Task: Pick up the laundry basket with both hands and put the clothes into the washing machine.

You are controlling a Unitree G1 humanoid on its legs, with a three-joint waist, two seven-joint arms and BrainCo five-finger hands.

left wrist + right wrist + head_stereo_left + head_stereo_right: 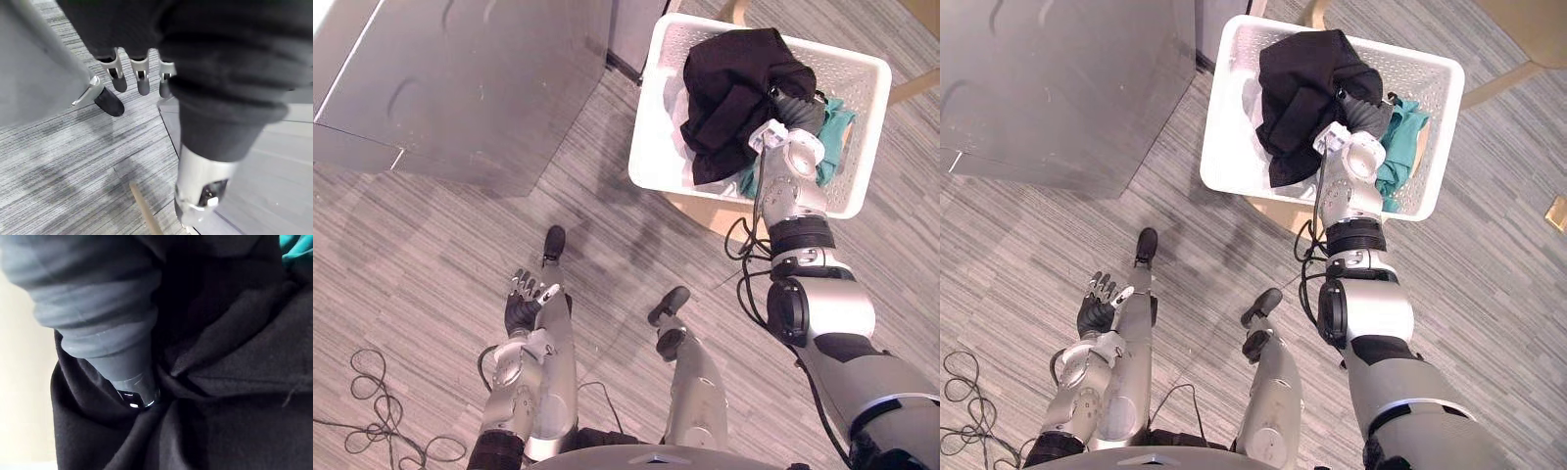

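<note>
The white laundry basket (649, 122) sits on a wooden seat (705, 211) at the upper right of the frame, holding a black garment (732, 88) and a teal garment (834, 129). The right robot hand (800, 108) is buried in the black garment, its fingers closed on the cloth. The left robot hand (523, 305) hangs with its fingers spread at the lower left, above the floor. A grey metal appliance (470, 78) stands at the upper left.

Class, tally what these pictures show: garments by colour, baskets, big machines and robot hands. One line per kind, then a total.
Black garment: 1
Teal garment: 1
White laundry basket: 1
Grey machine: 1
Robot hands: 2, the left robot hand and the right robot hand
Total: 6
</note>
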